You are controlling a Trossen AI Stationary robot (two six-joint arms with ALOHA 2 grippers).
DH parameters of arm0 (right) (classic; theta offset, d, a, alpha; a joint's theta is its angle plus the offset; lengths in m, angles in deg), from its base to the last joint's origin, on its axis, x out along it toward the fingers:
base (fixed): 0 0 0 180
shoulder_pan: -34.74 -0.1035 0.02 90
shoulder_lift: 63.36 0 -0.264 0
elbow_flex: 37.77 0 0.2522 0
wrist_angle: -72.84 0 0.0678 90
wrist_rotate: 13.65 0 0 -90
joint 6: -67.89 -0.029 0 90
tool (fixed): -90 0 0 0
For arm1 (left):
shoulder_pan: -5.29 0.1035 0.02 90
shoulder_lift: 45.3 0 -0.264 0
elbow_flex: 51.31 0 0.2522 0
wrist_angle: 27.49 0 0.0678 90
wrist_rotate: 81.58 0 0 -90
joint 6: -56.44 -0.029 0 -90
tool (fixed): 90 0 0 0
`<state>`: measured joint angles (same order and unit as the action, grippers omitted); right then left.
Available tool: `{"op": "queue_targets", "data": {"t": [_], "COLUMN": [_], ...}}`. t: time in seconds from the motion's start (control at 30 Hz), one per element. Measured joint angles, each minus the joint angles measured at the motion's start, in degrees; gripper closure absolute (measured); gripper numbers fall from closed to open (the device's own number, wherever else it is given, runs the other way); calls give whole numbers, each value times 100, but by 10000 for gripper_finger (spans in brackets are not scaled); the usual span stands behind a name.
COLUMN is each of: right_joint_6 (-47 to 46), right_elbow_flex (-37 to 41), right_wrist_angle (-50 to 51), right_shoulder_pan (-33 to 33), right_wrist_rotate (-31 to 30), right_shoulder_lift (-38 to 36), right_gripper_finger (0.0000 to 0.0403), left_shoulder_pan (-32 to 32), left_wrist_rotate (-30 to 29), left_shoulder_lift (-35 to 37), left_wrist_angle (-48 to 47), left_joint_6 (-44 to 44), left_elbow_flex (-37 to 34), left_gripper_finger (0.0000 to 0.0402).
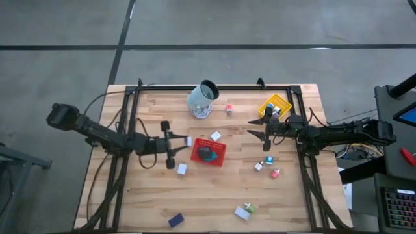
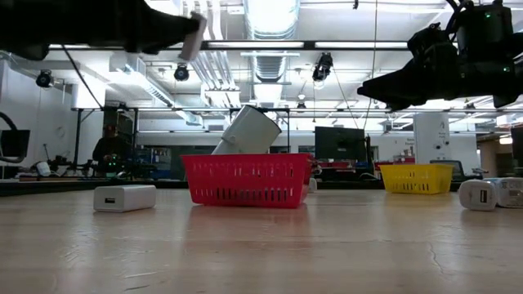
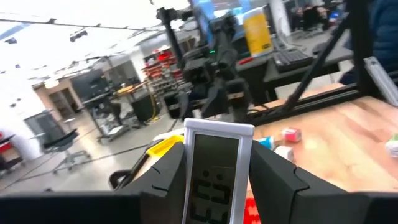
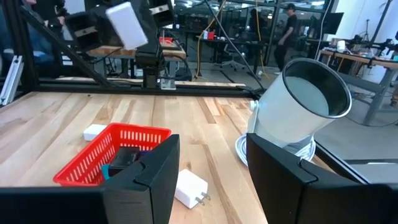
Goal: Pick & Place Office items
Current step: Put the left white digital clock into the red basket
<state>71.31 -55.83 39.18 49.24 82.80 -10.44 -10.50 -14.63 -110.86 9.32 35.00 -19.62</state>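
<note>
the low view sets a white adapter block (image 2: 124, 198) nearest on the left of the wooden table (image 2: 261, 253), with a white charger (image 2: 478, 194) nearest on the right. behind them stand the red mesh tray (image 2: 245, 180) at centre and the yellow mesh tray (image 2: 415, 177) farther right. the tilted pale cup (image 2: 248, 131) rises behind the red tray.

the left gripper (image 1: 189, 141) hangs above the table just left of the red mesh tray (image 1: 209, 151). its fingers (image 3: 163, 174) are clenched on a small white digital clock (image 3: 214, 168), which is held clear of the surface; the display faces the left wrist camera.

the right gripper (image 1: 253, 127) hovers above the table just in front of the yellow mesh tray (image 1: 274, 106). its fingers (image 4: 149, 168) are spread and grasp nothing.

the red tray contains a dark item with a teal one (image 1: 207, 154). a white plug (image 1: 216, 136) lies just beside the tray's far edge. the adapter block (image 1: 182, 169) lies near its left front corner.

remaining office items lie scattered on the table:
- a pink-red block (image 1: 229, 108) near the cup;
- white, teal and pink-red pieces (image 1: 268, 164) right of the red tray;
- a dark blue block (image 1: 175, 220) at the front edge;
- a white and green pair (image 1: 246, 210) beside it to the right.
</note>
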Motion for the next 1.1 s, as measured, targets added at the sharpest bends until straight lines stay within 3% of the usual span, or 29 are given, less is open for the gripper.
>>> {"op": "queue_targets", "data": {"t": [0.3,0.8,1.1], "right_joint_6": [0,33,33], "right_elbow_flex": [0,-2,-2], "right_wrist_angle": [0,-2,-2], "right_shoulder_pan": [0,0,0], "right_wrist_rotate": [0,0,-2], "right_shoulder_lift": [0,0,0], "right_gripper_finger": [225,225,225], "left_shoulder_pan": [74,268,468], "left_wrist_rotate": [-52,-27,274], "left_shoulder_lift": [644,647,644], "left_wrist_angle": [-22,-596,-1038], "left_joint_6": [333,571,861], "left_elbow_flex": [-579,-450,-375], "left_gripper_finger": [266,266,266]}}
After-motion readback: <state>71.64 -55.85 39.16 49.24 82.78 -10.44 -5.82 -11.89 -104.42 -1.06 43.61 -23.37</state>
